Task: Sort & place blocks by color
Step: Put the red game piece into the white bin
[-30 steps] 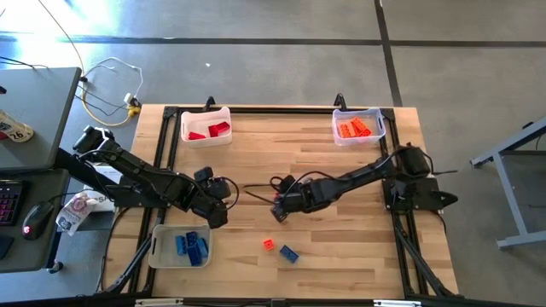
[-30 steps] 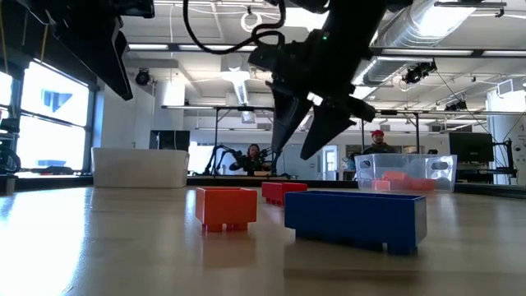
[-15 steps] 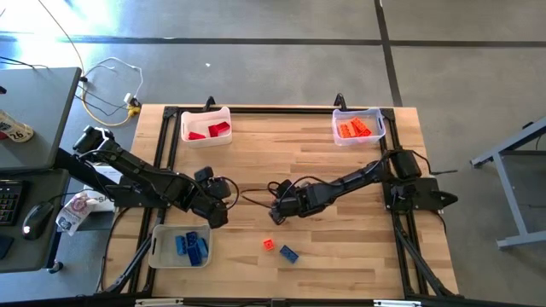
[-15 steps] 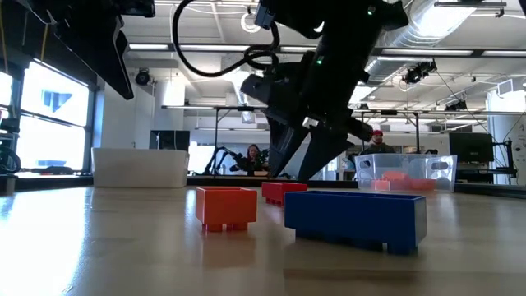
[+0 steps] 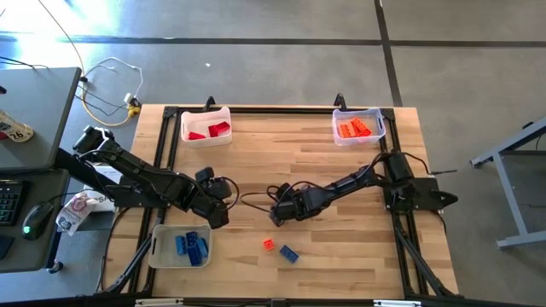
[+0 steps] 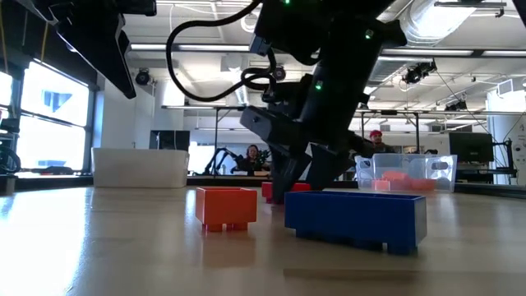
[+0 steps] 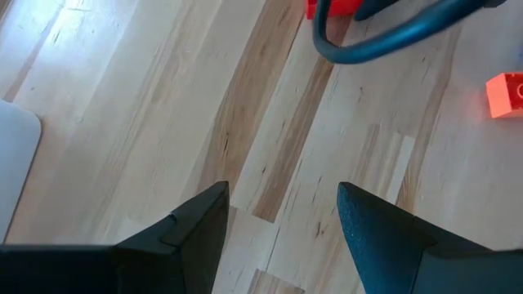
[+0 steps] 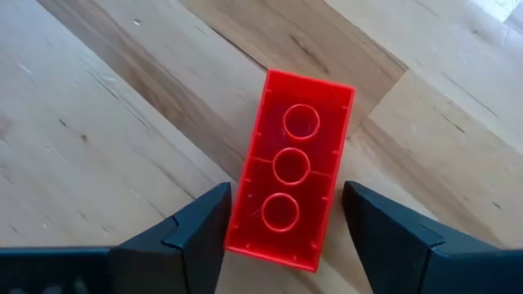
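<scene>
While descending since second ago, right pincer (image 8: 282, 245) now low at bench (image 5: 341, 170) middle, fingers spread, straddling red block (image 8: 290, 192), nothing gripped yet. Grasp imminent. Left pincer (image 7: 282, 237) open, empty, waiting near blue tray (image 5: 158, 243).

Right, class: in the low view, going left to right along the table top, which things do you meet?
White tray → orange block → red block, with the right gripper down over it → blue block → clear tray holding orange pieces.
</scene>
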